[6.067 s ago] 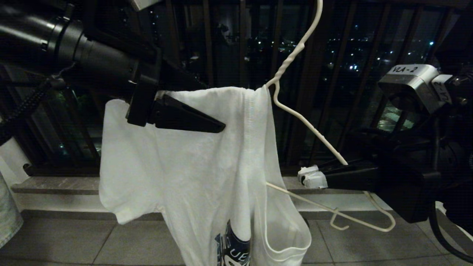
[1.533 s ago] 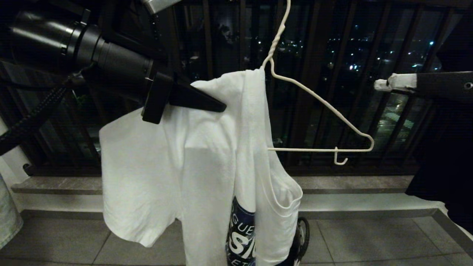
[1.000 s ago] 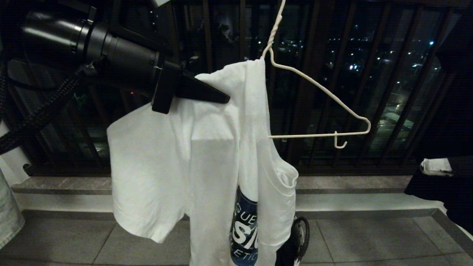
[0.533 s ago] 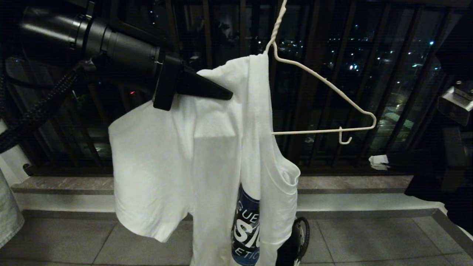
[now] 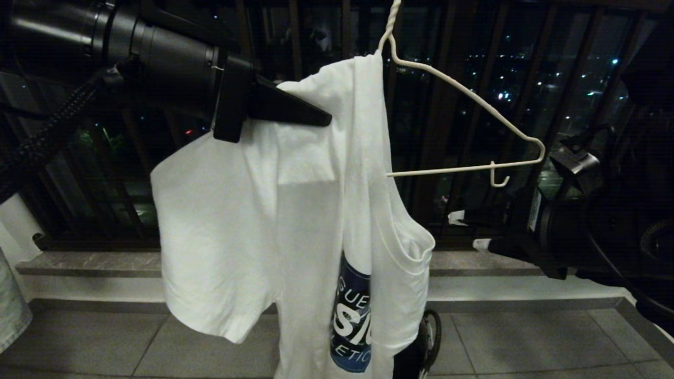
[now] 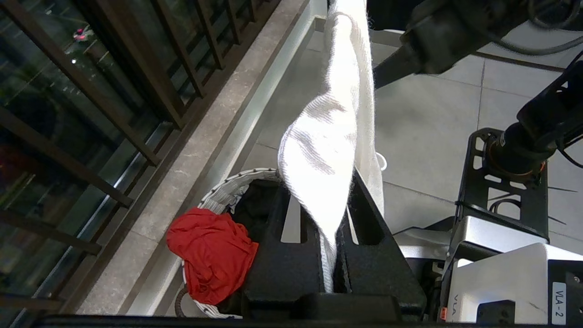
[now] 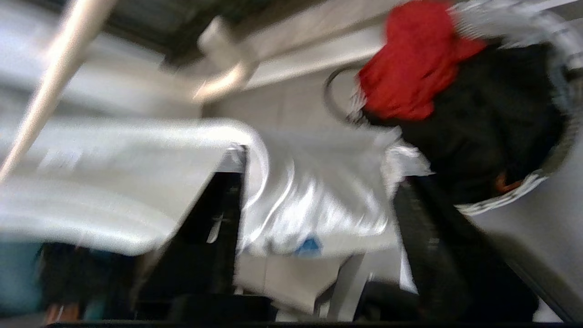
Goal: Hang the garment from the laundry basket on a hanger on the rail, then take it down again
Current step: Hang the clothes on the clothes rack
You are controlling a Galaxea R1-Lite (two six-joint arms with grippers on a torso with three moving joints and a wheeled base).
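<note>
The left gripper (image 5: 316, 118) is clenched on the shirt (image 5: 295, 221), which hangs half on the hanger (image 5: 463, 95). At right, the right gripper (image 5: 468, 230) seems spread, just beside the shirt's loose collar.

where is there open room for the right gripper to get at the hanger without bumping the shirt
Free: the bare arm of the hanger, clear of cloth from its neck to the small hook, with only balcony bars behind. The right gripper sits just below it, jaws apart. Crowded: the other half, where the T-shirt drapes and the left gripper pinches the cloth.
</note>
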